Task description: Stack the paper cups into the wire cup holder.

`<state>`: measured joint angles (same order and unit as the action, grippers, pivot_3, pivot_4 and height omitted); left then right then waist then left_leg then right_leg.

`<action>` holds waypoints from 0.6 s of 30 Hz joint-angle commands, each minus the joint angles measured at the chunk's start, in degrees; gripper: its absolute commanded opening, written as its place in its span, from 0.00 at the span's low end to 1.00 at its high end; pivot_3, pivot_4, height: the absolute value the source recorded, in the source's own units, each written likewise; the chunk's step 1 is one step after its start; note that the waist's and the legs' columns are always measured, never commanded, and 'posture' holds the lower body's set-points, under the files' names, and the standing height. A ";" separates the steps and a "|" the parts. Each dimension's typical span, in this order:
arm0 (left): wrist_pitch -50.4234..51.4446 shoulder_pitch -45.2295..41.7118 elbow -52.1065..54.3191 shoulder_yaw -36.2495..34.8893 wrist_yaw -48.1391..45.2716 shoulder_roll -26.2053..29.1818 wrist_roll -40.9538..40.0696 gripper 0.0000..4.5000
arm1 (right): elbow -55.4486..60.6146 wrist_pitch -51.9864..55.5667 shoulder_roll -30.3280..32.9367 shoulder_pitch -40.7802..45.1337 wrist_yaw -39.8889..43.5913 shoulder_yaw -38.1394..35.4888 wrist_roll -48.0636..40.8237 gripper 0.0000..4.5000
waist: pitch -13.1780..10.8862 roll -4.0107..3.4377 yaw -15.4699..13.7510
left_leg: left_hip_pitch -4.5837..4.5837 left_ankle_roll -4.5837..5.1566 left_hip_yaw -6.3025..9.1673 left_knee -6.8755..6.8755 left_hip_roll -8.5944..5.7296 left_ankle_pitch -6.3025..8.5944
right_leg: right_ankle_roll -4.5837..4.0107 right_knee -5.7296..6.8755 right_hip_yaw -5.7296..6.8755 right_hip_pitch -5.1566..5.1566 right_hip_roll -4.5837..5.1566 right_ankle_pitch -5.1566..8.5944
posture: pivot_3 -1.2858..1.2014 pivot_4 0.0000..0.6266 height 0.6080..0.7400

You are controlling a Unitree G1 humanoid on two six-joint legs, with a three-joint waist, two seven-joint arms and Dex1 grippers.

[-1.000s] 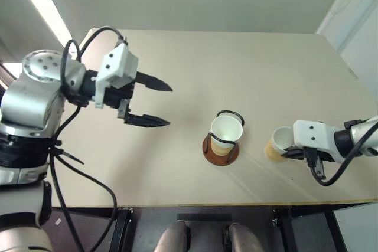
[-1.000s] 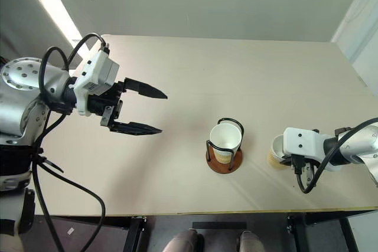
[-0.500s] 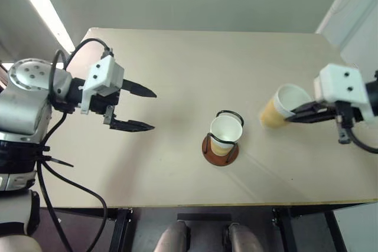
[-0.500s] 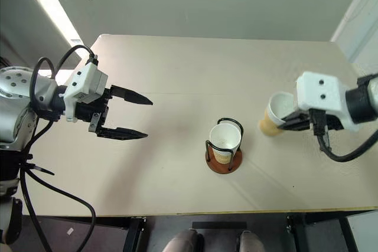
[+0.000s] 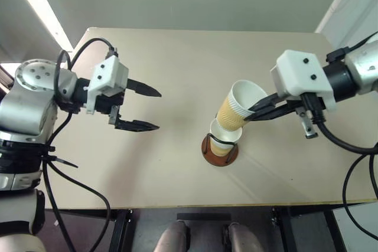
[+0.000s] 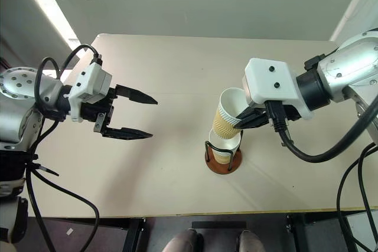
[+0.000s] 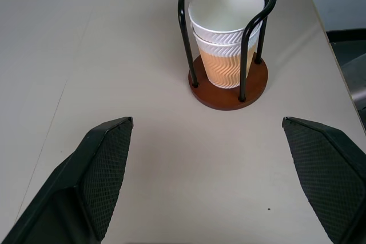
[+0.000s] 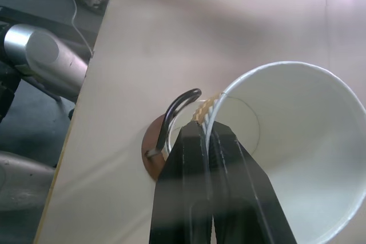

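Tabletop (image 5: 177, 51) lies bare between left end effector (image 5: 152, 109) and holder (image 5: 221, 149).

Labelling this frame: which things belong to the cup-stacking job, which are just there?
Job:
- tan ribbed paper cup pinched at its rim by the right gripper, tilted above the holder
- two nested paper cups in the black wire cup holder

Just there:
- beige table
- left gripper, open, holding nothing

Beige table (image 6: 177, 75) fills middle of frame. Wire cup holder (image 6: 223, 159) on brown disc base at lower centre, cup (image 6: 225, 146) seated inside. Right gripper (image 6: 245, 117) at centre right pinches rim of second cup (image 6: 227, 114), tilted, just above holder. Left gripper (image 6: 139, 116) at left, fingers spread, empty, well apart from holder.
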<state>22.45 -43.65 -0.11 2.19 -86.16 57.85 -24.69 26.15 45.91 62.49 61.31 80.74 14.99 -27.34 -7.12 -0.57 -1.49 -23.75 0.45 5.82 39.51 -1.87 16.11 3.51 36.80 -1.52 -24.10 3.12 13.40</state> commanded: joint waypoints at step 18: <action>2.14 -1.01 3.45 -1.33 0.88 0.08 -0.83 1.00 | 1.19 -6.27 -4.40 -3.69 -0.19 5.09 8.76 0.01 | 0.00 0.00 0.09 | 0.01 -0.01 -0.01 -0.01 0.01 0.00 | 0.00 0.02 -0.01 0.00 0.00 0.00 | 0.52 0.24 1.00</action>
<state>24.39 -43.65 1.76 2.19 -85.78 57.77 -24.82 27.02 40.55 58.57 56.02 81.28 19.58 -20.15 -7.12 -0.57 -1.41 -23.74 0.44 5.80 39.50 -1.86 16.11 3.51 36.82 -1.53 -24.11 3.12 13.40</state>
